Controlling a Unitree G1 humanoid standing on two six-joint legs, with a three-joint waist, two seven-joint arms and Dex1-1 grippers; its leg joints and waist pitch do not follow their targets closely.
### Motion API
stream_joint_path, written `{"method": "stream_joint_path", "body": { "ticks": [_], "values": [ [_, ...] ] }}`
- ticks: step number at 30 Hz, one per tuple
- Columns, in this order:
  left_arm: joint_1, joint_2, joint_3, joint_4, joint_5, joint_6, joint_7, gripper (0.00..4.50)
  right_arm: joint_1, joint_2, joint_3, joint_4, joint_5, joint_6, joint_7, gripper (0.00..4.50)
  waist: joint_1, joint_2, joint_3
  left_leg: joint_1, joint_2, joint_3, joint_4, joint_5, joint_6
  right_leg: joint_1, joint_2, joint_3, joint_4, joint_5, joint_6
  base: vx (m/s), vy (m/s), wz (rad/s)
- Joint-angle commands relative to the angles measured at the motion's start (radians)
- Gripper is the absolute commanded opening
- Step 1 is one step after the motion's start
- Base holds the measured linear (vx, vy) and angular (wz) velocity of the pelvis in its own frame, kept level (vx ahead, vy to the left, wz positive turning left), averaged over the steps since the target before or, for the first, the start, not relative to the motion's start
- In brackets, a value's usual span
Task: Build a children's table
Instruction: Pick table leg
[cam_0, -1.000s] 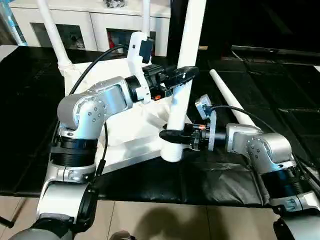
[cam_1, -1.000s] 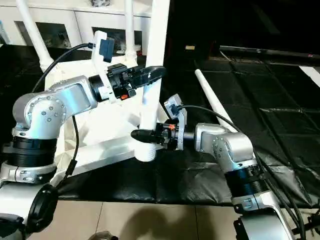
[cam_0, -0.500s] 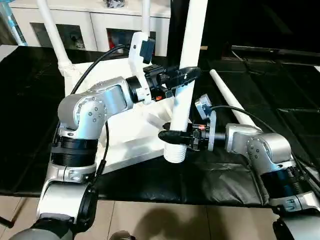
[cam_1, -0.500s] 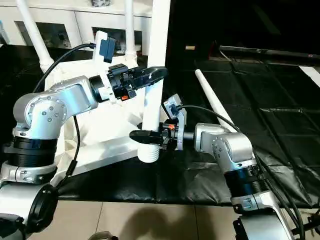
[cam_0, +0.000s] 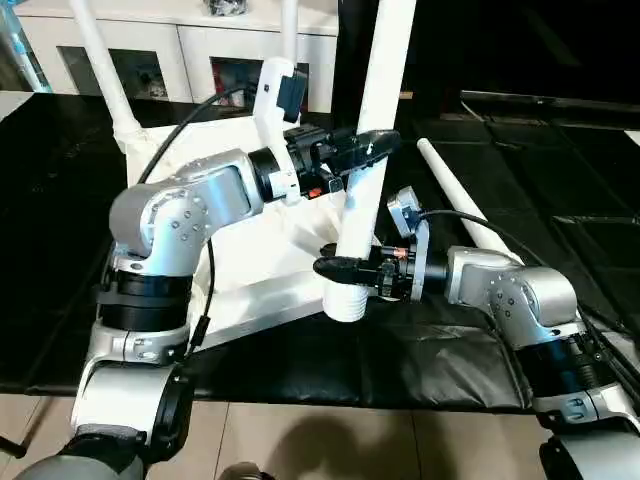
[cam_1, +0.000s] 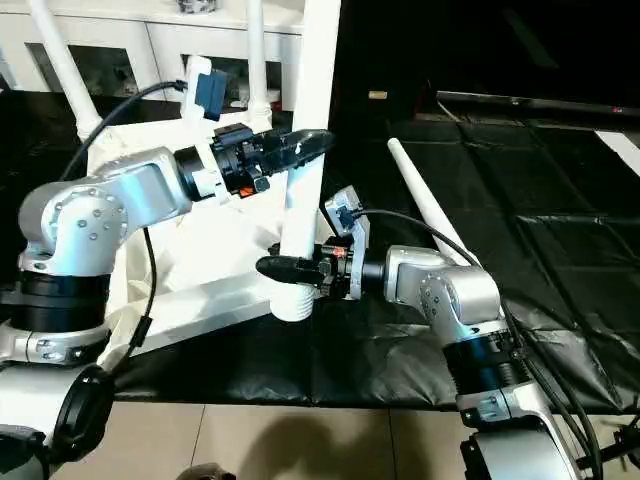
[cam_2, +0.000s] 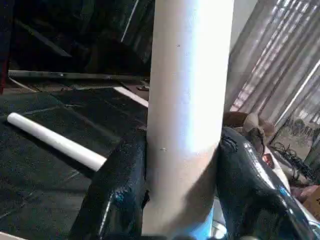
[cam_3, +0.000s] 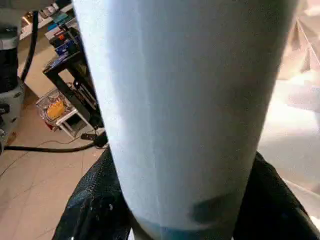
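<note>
The white tabletop (cam_0: 265, 262) lies underside up on the black mat. Two white legs (cam_0: 100, 60) (cam_0: 290, 25) stand in its far corners. A third leg (cam_0: 378, 80) is held nearly upright at the tabletop's near right corner, its ribbed lower end (cam_0: 342, 300) by the corner edge; whether it sits in a socket I cannot tell. My left gripper (cam_0: 365, 148) is shut on this leg partway up, with its fingers (cam_2: 120, 190) on both sides of the tube (cam_2: 190, 100). My right gripper (cam_0: 340, 268) is shut on it just above the lower end, fingers (cam_3: 95, 205) hugging the tube (cam_3: 185, 100).
A fourth white leg (cam_0: 460, 200) lies loose on the black mat (cam_0: 440, 350), right of the held leg and just behind my right forearm. A white glass-door cabinet (cam_0: 200, 50) stands behind the table. Tiled floor runs along the mat's near edge.
The held leg's lower end swung slightly right, then back left and a little up. Both grippers stayed around the leg; the left arm shifted slightly.
</note>
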Motion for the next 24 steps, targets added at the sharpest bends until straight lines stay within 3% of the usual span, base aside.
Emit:
{"method": "stream_joint_path", "body": {
  "ticks": [1, 8, 12, 17, 20, 21, 24],
  "values": [
    [-0.049, -0.032, 0.017, -0.067, -0.097, 0.022, -0.015, 2.48, 0.015, 0.003, -0.028, 0.014, -0.016, -0.008, -0.043, 2.01, -0.001, 0.001, -0.086, 0.007, 0.046, -0.015, -0.061, -0.096, -0.003, 0.069, -0.085, 0.065, -0.062, -0.204, -0.15, 0.0, 0.0, 0.0],
    [-0.045, -0.052, 0.029, -0.088, -0.106, 0.01, -0.008, 3.08, 0.006, 0.021, -0.04, 0.031, -0.031, -0.02, -0.085, 1.99, -0.002, 0.001, -0.083, 0.008, 0.045, -0.015, -0.063, -0.111, -0.004, 0.067, -0.082, 0.063, -0.071, -0.26, -0.119, 0.0, 0.0, 0.0],
    [-0.029, -0.047, 0.034, -0.1, -0.093, 0.003, 0.006, 3.11, 0.016, 0.035, -0.064, 0.026, -0.029, -0.046, -0.114, 1.99, -0.002, -0.003, -0.084, 0.008, 0.047, -0.016, -0.064, -0.107, -0.006, 0.067, -0.084, 0.064, -0.068, -0.254, -0.116, 0.0, 0.0, 0.0],
    [-0.013, -0.033, 0.073, -0.084, -0.074, -0.019, 0.046, 3.11, 0.028, 0.056, -0.109, 0.024, -0.025, -0.075, -0.172, 1.98, -0.003, 0.007, -0.084, 0.01, 0.047, -0.016, -0.064, -0.111, -0.015, 0.065, -0.083, 0.065, -0.068, -0.229, -0.134, 0.0, 0.0, 0.0],
    [0.006, -0.017, 0.089, -0.069, -0.049, -0.043, 0.059, 3.11, 0.045, 0.072, -0.125, 0.04, -0.067, -0.145, -0.246, 1.92, -0.005, 0.007, -0.085, 0.009, 0.044, -0.016, -0.064, -0.112, -0.017, 0.067, -0.082, 0.064, -0.068, -0.228, -0.125, 0.0, 0.0, 0.0],
    [0.014, -0.009, 0.099, -0.067, -0.045, -0.048, 0.063, 3.11, 0.05, 0.076, -0.131, 0.044, -0.082, -0.16, -0.279, 1.91, -0.007, 0.014, -0.083, 0.008, 0.043, -0.016, -0.065, -0.121, -0.023, 0.066, -0.082, 0.063, -0.069, -0.245, -0.12, 0.0, 0.0, 0.0],
    [0.042, 0.025, 0.102, -0.072, -0.036, -0.056, 0.046, 3.11, 0.063, 0.068, -0.136, 0.046, -0.132, -0.204, -0.337, 1.91, -0.013, 0.012, -0.083, 0.01, 0.041, -0.016, -0.066, -0.133, -0.031, 0.066, -0.08, 0.063, -0.073, -0.273, -0.098, 0.0, 0.0, 0.0]
  ]
}}
